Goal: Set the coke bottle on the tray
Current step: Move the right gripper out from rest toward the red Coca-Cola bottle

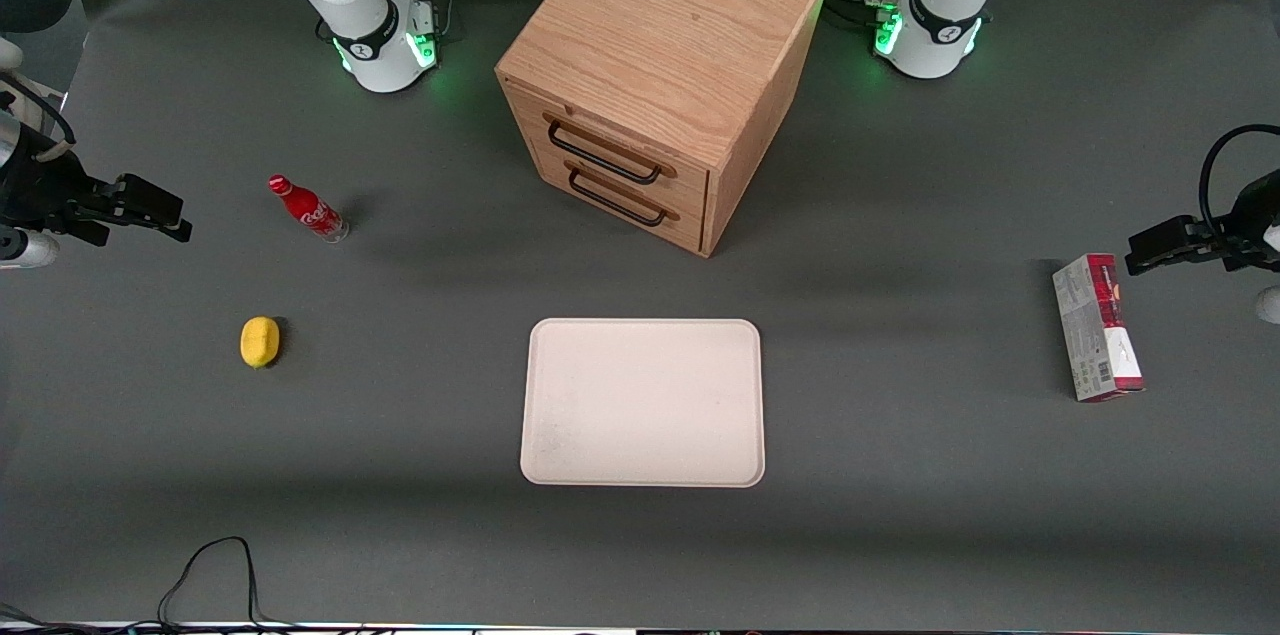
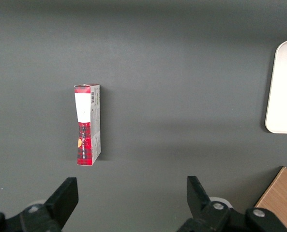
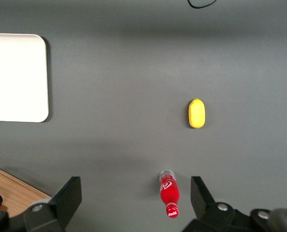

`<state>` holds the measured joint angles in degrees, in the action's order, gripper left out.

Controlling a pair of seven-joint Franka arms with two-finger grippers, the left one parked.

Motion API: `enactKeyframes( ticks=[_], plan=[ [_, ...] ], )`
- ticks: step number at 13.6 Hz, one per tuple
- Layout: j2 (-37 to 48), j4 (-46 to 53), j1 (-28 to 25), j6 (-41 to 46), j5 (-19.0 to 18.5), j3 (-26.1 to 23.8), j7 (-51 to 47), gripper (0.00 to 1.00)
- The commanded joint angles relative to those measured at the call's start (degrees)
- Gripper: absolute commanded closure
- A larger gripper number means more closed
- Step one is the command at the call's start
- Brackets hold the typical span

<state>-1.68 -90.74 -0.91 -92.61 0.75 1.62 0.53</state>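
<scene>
— while my gripper (image 1: pixel 165 215) hangs above the table (image 1: pixel 900 515) at the working arm's end, its two fingers (image 3: pixel 68 195) are spread wide and hold nothing.

— where is the coke bottle from there?

— the coke bottle (image 1: pixel 308 208) stands upright on the table close to my gripper, a little toward the middle of the table from it. seen from my wrist, the coke bottle (image 3: pixel 169 194) sits between my spread fingers but lower down, touching neither of them. its red cap points up at me and its clear base rests on the grey surface.

— anything else near your gripper?

— a lemon (image 1: pixel 260 342) lies on the table, nearer to the front camera than my gripper and than the bottle, apart from both.

— and the tray?

— the tray (image 1: pixel 560 455) lies flat around the middle of the table, well apart from my gripper and from the bottle, with nothing on it. the wooden cabinet (image 1: pixel 665 35) stands farther from the front camera than the tray, both drawers shut, their dark handles turned toward the tray.

— farthest out?

— a carton box (image 1: pixel 1097 327), red and white, lies flat toward the parked arm's end of the table.
</scene>
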Motion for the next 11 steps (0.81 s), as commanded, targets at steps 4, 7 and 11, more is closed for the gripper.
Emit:
enactKeyframes(
  ticks=[4, 7, 11],
  plan=[
    [-0.34, 0.92, 0.29, 1.98, -1.19, -0.22, 1.05, 0.00],
    [2.54, -1.80, 0.55, 4.36, -2.41, 0.13, 1.57, 0.00],
    [15.26, -16.35, 0.38, 2.09, -3.57, 4.69, 3.95, 0.00]
  ],
)
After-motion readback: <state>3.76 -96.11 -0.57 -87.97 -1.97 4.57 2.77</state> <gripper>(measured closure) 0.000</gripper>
